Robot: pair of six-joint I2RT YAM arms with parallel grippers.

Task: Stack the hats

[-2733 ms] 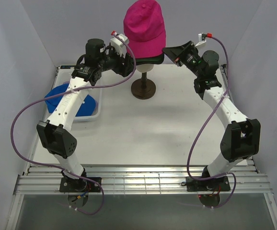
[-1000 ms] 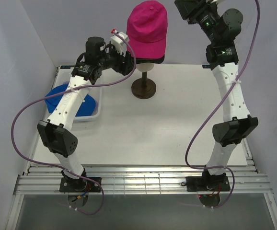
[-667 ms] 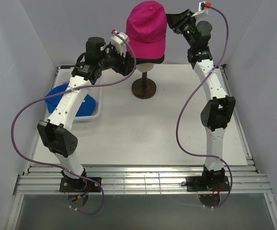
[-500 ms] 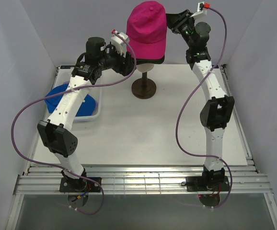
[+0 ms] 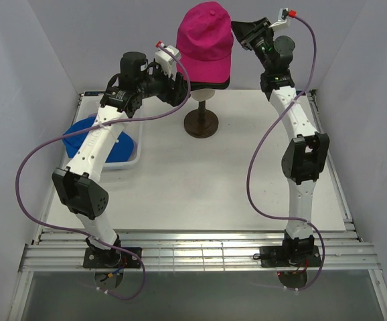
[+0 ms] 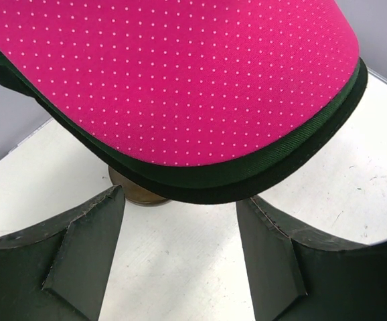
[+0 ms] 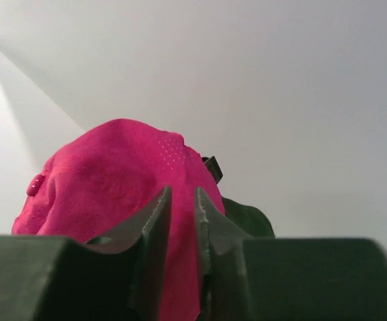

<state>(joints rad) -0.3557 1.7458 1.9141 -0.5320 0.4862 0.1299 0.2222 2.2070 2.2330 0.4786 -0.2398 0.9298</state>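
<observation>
Right tool (image 5: 242,30) sits against the right flank of the magenta cap (image 5: 205,40), high above the mannequin stand (image 5: 201,124). Its fingers (image 7: 155,221) are drawn almost together with a thin slit left, and whether they nip the fabric cannot be told. Left tool (image 5: 179,90) is spread wide just left of the stand's neck, below the stacked brims and apart from them. On the stand the magenta cap lies uppermost, a dark green brim (image 6: 193,179) beneath it. Well left of the stand, a bright blue cap (image 5: 90,137) lies in the white basket (image 5: 134,160) on the counter (image 5: 247,174).
</observation>
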